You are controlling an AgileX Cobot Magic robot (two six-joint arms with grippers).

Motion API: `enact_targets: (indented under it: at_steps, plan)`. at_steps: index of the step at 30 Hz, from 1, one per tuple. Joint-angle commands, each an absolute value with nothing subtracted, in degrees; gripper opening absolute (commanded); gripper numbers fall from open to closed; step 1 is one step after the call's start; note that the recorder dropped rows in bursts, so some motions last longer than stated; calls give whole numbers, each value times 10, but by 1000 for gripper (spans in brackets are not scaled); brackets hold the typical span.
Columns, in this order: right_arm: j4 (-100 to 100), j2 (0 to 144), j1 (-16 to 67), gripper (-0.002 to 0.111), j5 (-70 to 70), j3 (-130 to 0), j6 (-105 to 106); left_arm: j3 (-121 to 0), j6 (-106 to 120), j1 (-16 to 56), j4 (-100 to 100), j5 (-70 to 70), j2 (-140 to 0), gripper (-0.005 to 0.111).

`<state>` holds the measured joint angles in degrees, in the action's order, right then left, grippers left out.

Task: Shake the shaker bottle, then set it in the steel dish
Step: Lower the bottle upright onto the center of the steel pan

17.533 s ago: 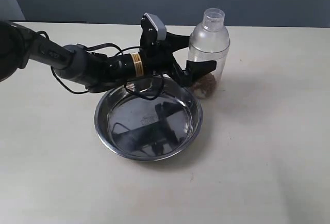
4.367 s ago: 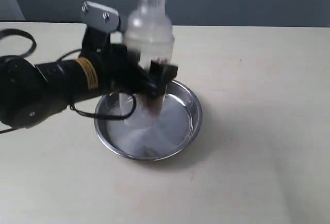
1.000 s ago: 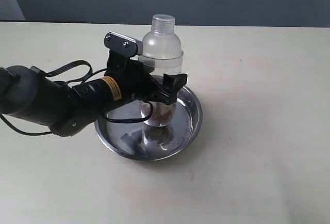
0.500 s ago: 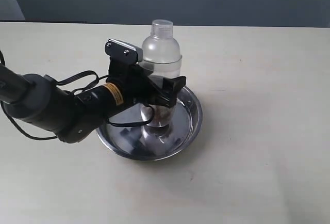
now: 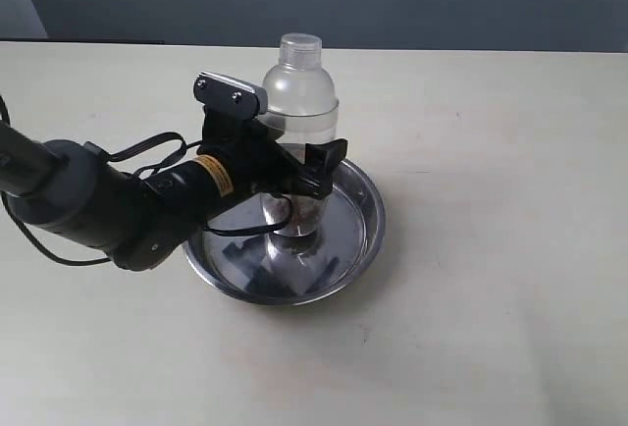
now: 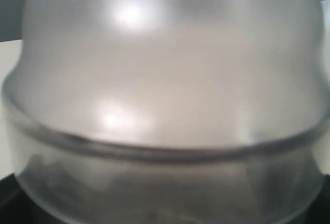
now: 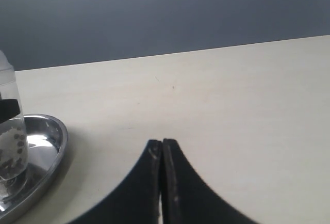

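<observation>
The bottle (image 5: 299,92) stands upright in the middle of the dish (image 5: 365,212), with the left gripper (image 5: 306,166) clamped round its body. The left arm (image 5: 108,200) lies across the dish's left rim, so that side is blocked. There is free room above the cap and over the dish's right and near rim, and the table (image 5: 491,249) right of the dish gives clear passage for the right gripper (image 7: 162,149), which hangs well above it with jaws pressed together.

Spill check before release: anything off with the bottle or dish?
Nothing stands out. The shaker bottle is upright inside the steel dish, cap on, held by the left gripper. Nothing looks spilled in the dish or on the table.
</observation>
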<state>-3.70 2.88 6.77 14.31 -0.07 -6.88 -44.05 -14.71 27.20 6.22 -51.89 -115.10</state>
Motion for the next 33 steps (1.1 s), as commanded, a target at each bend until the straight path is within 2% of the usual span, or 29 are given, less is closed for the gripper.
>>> enact_targets:
  at_steps: [1, 13, 22, 24, 30, 33]
  plan:
    - [-36, 30, 68, -1, 135, 0, -67, -437, -146, 269, 54, -497, -1151, 0]
    - [-36, 30, 68, -1, 135, 0, -67, -418, -146, 269, 13, -457, -1151, 0]
    - [-36, 30, 68, -1, 136, 0, -67, -393, -182, 269, 120, -561, -1151, 1]
    - [-36, 30, 68, -1, 136, 0, -67, -393, -180, 269, 124, -561, -1151, 13]
    - [-36, 30, 68, -1, 135, 0, -67, -393, -138, 269, 83, -543, -1151, 78]
    - [-36, 30, 68, -1, 135, 0, -67, -393, -137, 269, 86, -543, -1151, 91]
